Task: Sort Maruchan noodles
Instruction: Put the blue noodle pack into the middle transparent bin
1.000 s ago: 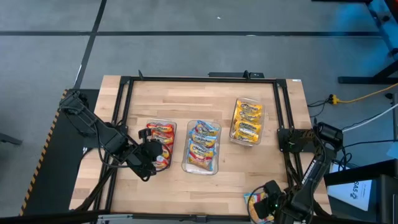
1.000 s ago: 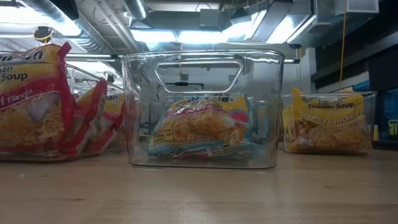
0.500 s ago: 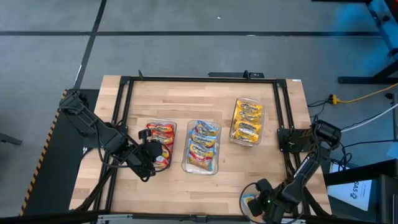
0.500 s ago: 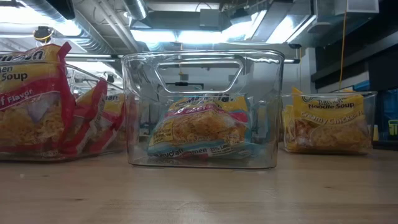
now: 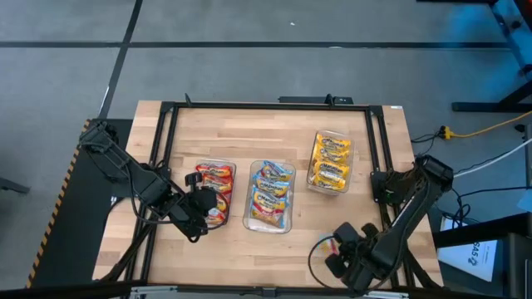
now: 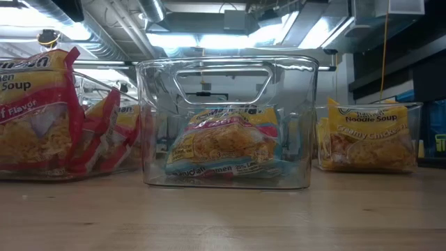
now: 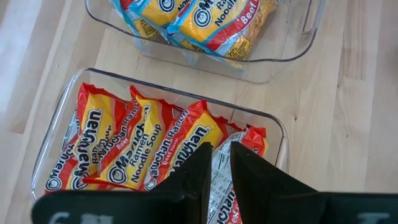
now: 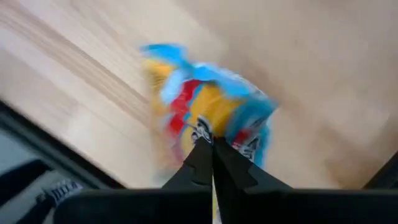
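**Right gripper clamped on a blue packet at the near edge of the table**

The blue Maruchan noodle packet [image 8: 208,112] I am working on sits pinched between my right gripper's [image 8: 211,146] fingers, which have come together on its edge; in the right wrist view it hangs blurred above bare wood. From above, that gripper [image 5: 332,247] is at the near right part of the wooden table [image 5: 208,133], well apart from the trays, and only a scrap of colour shows at its tip.

The other packets lie sorted in three clear plastic trays across the middle of the table. The left tray [image 5: 199,170] holds the red packets [image 7: 143,146], standing on edge in a row. The middle tray [image 5: 252,223] holds the blue packets [image 5: 273,187], and the right tray [image 5: 316,187] holds the yellow-orange packets [image 5: 331,159]. In the low view the middle tray's clear wall and handle cutout stand in front of its contents.

My left gripper [image 7: 219,163] hovers over the near end of the left tray, fingers a narrow gap apart, tips just above a silvery patch among the red packets; I cannot tell whether they touch it.

A black frame [image 5: 266,105] borders the table.
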